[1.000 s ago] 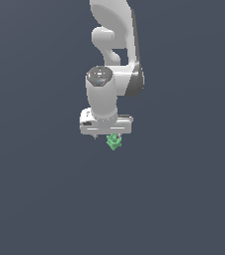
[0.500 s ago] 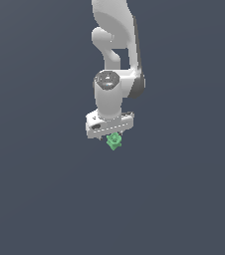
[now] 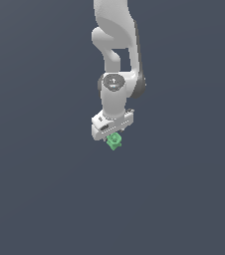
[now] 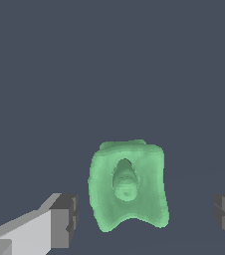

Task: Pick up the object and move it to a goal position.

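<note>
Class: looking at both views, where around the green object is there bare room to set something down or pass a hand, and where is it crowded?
Bare dark surface lies all round the gripper in the exterior view. The crowded spot is at the green object, between the open fingers, with narrow gaps each side.

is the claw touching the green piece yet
Apart. The wrist view shows the green piece sitting between the two fingers with bare background on each side of it, so the open claw has not closed on it.
</note>
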`<move>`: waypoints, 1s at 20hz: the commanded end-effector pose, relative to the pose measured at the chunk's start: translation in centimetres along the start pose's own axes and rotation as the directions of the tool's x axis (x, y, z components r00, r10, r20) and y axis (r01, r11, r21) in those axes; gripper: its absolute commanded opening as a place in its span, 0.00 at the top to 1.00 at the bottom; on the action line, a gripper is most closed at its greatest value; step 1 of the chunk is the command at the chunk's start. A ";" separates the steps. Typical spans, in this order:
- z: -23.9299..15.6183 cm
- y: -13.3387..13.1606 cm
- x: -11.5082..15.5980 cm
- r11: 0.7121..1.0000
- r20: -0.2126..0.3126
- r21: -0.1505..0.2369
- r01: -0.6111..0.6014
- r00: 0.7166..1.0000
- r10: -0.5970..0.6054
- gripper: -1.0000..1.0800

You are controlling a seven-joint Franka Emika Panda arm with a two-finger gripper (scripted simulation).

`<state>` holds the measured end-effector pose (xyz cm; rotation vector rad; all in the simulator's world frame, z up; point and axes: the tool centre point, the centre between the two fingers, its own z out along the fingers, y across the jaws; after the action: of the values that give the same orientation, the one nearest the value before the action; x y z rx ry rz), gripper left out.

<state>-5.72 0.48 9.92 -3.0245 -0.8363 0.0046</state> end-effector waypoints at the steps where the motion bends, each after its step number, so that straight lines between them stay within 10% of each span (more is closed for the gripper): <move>1: 0.3 -0.4 -0.2 0.999 -0.001 -0.002 0.041 0.999 -0.041 0.04; 20: 4.2 -0.8 -0.4 0.997 -0.001 -0.004 0.083 0.997 -0.083 0.04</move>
<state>-6.47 0.96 6.46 -2.9908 -0.9606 0.0001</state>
